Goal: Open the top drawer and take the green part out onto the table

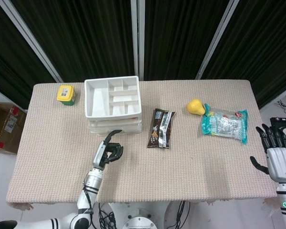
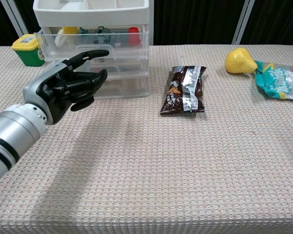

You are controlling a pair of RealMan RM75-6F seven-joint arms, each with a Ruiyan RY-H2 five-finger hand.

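Left hand (image 2: 68, 87) reaching forward, fingers curled, holding nothing; right hand (image 1: 280, 152) level, fingers spread

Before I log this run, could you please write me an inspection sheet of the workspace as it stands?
Surface: table under a beige woven cloth.
Job's things: white drawer unit, top drawer pulled partly out; a green part shows inside among yellow and red pieces.
Clutter: green jar with yellow lid, brown snack packet, yellow pear-shaped object, teal packet.
Hands: left hand in front of the drawers, fingers curled, holding nothing; right hand off the table's right edge, fingers apart.
Cables: some below the table's near edge.
Surroundings: black curtains, cardboard box on the floor.
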